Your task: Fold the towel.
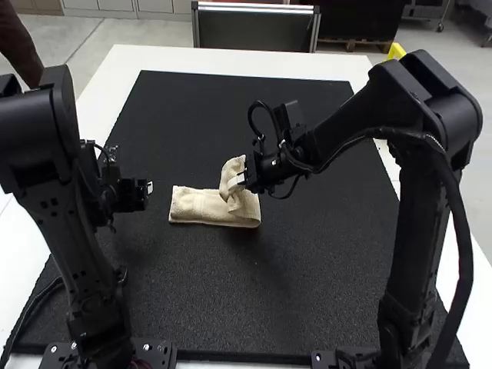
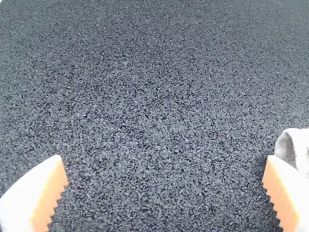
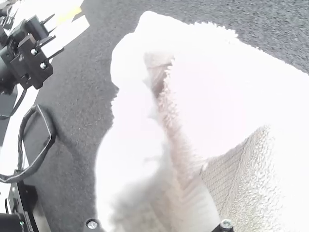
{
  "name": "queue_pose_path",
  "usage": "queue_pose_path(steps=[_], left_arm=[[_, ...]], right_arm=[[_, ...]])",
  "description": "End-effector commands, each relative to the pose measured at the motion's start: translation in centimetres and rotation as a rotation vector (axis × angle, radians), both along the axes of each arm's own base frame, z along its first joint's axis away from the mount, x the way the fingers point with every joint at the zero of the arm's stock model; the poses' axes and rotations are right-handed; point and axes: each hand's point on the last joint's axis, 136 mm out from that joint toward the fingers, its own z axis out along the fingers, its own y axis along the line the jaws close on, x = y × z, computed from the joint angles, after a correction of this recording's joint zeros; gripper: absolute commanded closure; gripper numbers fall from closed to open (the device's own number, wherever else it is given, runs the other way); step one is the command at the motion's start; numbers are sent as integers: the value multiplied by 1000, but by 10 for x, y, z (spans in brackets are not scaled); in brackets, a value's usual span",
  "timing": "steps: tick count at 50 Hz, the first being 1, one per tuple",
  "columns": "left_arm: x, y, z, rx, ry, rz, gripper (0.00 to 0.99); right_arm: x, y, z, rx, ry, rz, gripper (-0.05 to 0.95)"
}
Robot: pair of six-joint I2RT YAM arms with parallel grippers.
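The cream towel (image 1: 201, 206) lies as a narrow folded strip on the black mat. Its end on the right arm's side is lifted and curled, held by my right gripper (image 1: 239, 180), which is shut on it. That raised, bunched part of the towel (image 3: 193, 106) stands large before the right wrist camera. Off the strip's other end, my left gripper (image 1: 151, 187) is open and not touching the cloth. In the left wrist view, the left gripper (image 2: 166, 193) has its fingers wide apart over bare mat, with the towel's edge (image 2: 301, 145) beyond one finger.
The black mat (image 1: 307, 269) covers most of the white table (image 1: 115, 65). Both arms' bases stand at the near edge, and the right arm reaches across the mat. A dark panel with a light frame (image 1: 256, 29) stands behind the far edge.
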Motion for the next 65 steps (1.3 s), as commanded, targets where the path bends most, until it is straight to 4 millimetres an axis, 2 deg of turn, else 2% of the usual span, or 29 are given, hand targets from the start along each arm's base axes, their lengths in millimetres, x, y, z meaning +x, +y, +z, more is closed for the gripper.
queue_pose_path(steps=[1,17,37,54,65], left_arm=[[0,2,7,2,-27,-9,36],[-4,10,7,-4,-28,10,36],[-5,10,7,-15,-29,6,36],[-7,18,7,-19,-31,25,36],[-11,26,7,-17,-32,41,38]], right_arm=[[-1,19,13,36,-16,40,920],[1,43,10,43,-17,75,920],[-3,73,10,61,-24,126,920],[-4,97,13,85,-22,162,920],[-6,110,8,87,-13,177,920]])
